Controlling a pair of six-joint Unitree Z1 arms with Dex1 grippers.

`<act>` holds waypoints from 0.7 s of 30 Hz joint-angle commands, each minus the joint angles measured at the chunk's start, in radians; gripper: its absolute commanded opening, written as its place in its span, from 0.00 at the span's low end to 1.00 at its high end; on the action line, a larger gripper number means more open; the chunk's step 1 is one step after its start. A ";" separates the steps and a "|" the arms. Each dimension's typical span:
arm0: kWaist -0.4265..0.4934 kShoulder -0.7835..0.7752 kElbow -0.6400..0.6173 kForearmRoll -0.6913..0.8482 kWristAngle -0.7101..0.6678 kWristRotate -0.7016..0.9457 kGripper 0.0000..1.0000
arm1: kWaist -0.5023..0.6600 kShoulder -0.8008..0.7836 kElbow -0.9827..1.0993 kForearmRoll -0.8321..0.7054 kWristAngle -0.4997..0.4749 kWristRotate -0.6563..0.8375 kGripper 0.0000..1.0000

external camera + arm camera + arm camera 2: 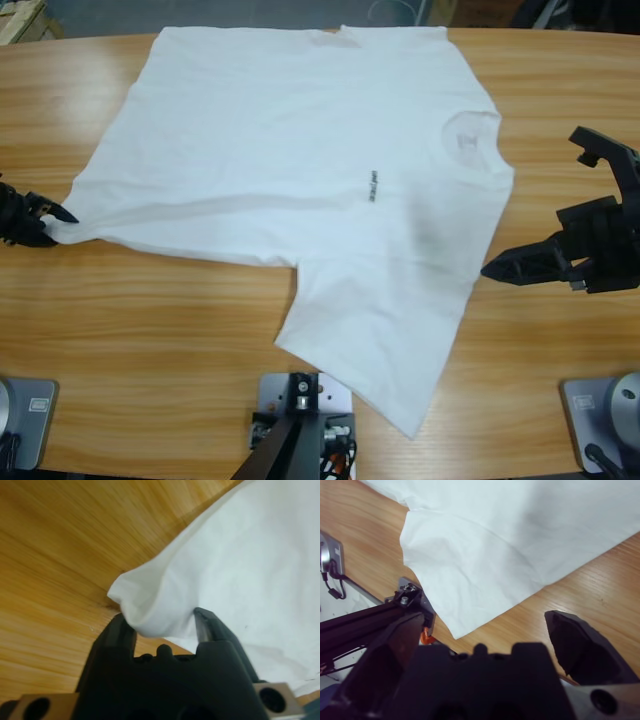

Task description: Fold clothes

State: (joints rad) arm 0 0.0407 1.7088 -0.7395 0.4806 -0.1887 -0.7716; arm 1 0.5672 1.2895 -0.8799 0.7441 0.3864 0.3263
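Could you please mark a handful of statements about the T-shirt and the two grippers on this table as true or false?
1. The left gripper is shut on a corner of the white T-shirt. True.
2. The right gripper holds the T-shirt's sleeve. False: its jaws are open over bare wooden table, beside the shirt.
3. The T-shirt is already folded in half. False: it lies spread out flat.
4. A small dark printed mark shows on the chest. True.
5. The T-shirt is striped. False: it is plain white.
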 commanded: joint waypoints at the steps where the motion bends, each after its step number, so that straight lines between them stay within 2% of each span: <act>1: -0.002 0.057 0.025 -0.041 -0.007 0.024 0.00 | -0.013 -0.009 0.029 -0.008 0.005 0.004 1.00; 5: -0.002 0.052 0.023 -0.055 -0.046 0.058 0.00 | -0.013 -0.019 0.029 -0.008 -0.001 0.004 0.97; 7: 0.000 0.041 0.020 -0.060 -0.063 0.077 0.00 | -0.016 -0.031 0.031 -0.008 -0.012 0.020 0.82; 9: 0.005 0.033 0.012 -0.059 -0.089 0.102 0.00 | -0.039 -0.035 0.038 -0.008 -0.018 0.068 0.73; 14: 0.005 -0.019 0.011 -0.060 -0.153 0.143 0.00 | -0.047 -0.031 0.083 -0.038 -0.041 0.291 0.75; 17: 0.005 -0.052 0.011 -0.059 -0.172 0.143 0.00 | -0.047 0.029 0.122 -0.057 -0.055 0.352 0.75; 21: 0.006 -0.094 0.024 -0.059 -0.172 0.143 0.00 | -0.041 0.030 0.214 -0.133 -0.034 0.418 0.75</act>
State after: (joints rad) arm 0 0.0413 1.6745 -0.7396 0.4335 -0.3441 -0.6409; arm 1 0.5316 1.2842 -0.7802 0.6871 0.3540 0.6664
